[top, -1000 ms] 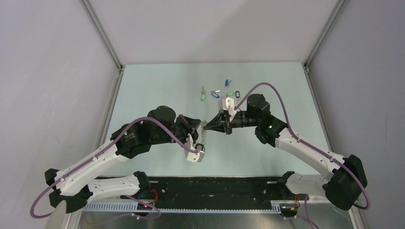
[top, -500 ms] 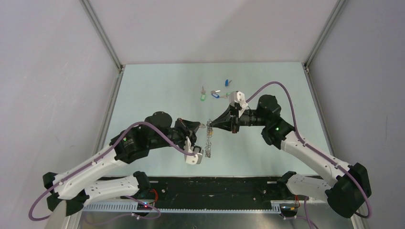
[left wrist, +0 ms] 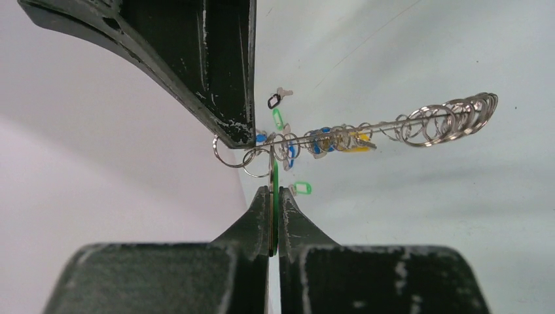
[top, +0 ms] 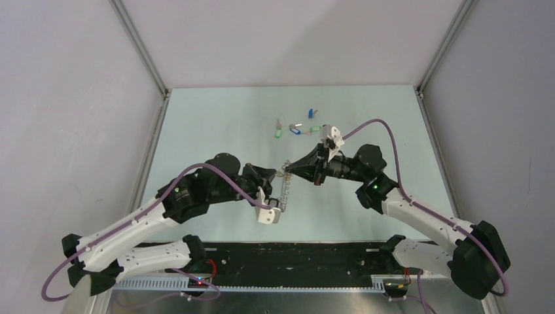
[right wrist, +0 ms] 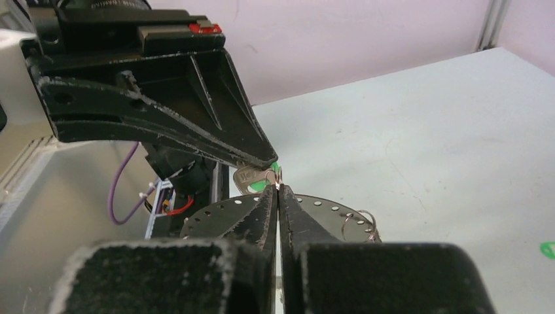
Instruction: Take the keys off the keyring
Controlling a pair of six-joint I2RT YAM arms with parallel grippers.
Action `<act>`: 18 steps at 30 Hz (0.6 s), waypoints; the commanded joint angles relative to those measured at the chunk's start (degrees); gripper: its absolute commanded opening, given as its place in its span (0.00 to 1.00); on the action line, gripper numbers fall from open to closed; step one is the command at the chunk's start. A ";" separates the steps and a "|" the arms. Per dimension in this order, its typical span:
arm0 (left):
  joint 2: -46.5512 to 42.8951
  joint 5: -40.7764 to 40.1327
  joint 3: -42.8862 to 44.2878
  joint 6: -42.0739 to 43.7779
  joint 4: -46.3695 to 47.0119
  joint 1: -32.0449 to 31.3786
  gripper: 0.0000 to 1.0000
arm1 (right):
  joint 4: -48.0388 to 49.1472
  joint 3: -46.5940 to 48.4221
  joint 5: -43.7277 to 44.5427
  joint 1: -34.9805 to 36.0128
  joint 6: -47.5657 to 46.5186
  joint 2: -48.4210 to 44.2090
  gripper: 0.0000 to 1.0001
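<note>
Tips nearly meet: the left fingers (left wrist: 252, 226) are clenched on a green-tagged key (right wrist: 247, 175), and just right of them the right fingers (right wrist: 262, 229) seemingly pinch the rim of the keyring (left wrist: 393, 123). This flat, perforated grey metal disc, strung with thin wire loops (left wrist: 458, 114), hangs above the bench (top: 216, 124), its long axis trailing toward the arm bases.

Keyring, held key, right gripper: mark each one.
keyring (right wrist: 330, 210), right wrist view, on its perforated flat face.
key (left wrist: 274, 175), left wrist view, on its green tag.
right gripper (right wrist: 278, 191), right wrist view, between its shut fingertips.
</note>
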 commanded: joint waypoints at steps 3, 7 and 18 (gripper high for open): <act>-0.63 2.09 -0.41 -2.37 2.04 -0.17 0.00 | 6.53 1.11 4.72 0.99 0.72 -1.74 0.36; -2.00 0.76 -0.23 -1.77 2.17 -0.17 0.00 | -1.46 1.10 5.01 0.87 -6.95 -4.43 0.40; -4.97 2.50 0.30 0.27 2.14 -0.17 0.00 | -8.35 1.12 -1.07 1.08 -19.39 -7.24 0.36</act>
